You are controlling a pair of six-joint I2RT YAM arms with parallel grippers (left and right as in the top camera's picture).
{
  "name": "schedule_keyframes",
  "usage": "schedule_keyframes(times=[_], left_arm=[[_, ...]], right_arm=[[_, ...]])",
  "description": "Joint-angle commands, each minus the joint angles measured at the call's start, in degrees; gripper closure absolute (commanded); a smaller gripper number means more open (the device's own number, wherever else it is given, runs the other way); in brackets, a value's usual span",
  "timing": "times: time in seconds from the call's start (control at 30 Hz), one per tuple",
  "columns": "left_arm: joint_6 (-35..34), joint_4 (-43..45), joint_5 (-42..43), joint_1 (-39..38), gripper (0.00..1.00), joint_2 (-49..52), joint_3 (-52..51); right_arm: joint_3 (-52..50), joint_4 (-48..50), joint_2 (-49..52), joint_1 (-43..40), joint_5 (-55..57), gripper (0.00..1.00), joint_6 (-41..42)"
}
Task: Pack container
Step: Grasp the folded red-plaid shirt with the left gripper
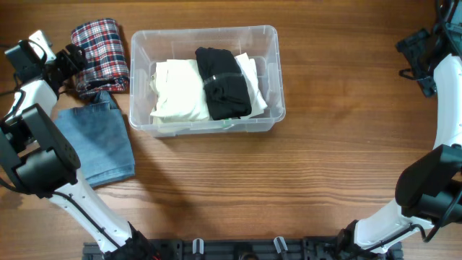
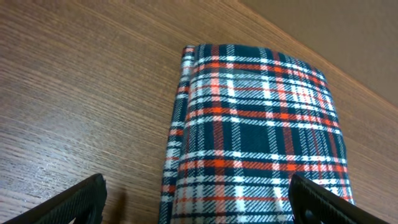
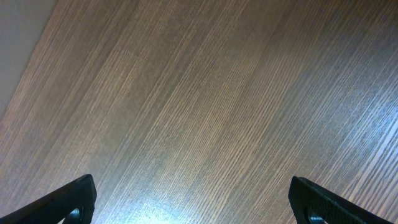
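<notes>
Overhead view of a wooden tabletop (image 1: 325, 166) with a packing job that looks partly done. The container (image 1: 204, 33), a clear plastic bin, sits toward the far side of the tabletop, a little left of centre. Inside it lie a folded cream garment (image 1: 177, 90) on the left and a folded black garment (image 1: 224, 83) beside it. The black one rests on something white (image 1: 258, 90) that cannot be told apart further.

Two pieces remain outside, to the left of the bin. One is a folded plaid garment (image 1: 101, 54) at the far left. The other is a folded denim garment (image 1: 97, 141) nearer the robot.

The left claw (image 2: 198, 202) hangs just by the plaid garment with its fingers spread wide and holding nothing. The right claw (image 3: 193, 202) is likewise spread and empty, over bare wood at the far right, well apart from the bin.

Judging from this, the plaid and denim pieces are what is left to pack.
</notes>
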Motion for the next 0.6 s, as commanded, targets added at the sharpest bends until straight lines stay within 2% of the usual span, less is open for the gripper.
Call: schedule_keyframes(times=[0.0, 0.27, 0.57], left_arm=[[0.09, 0.28, -0.09, -0.59, 0.05, 1.14, -0.15], [-2.51, -0.37, 0.24, -1.4, 0.03, 3.78, -0.15], [-2.49, -2.95, 3.13, -2.73, 0.04, 4.09, -0.15]], right_arm=[[-0.24, 0.17, 0.9, 0.22, -0.44, 0.0, 0.52], [-0.24, 0.17, 0.9, 0.22, -0.44, 0.0, 0.5], [-0.24, 0.17, 0.9, 0.22, -0.44, 0.0, 0.5]])
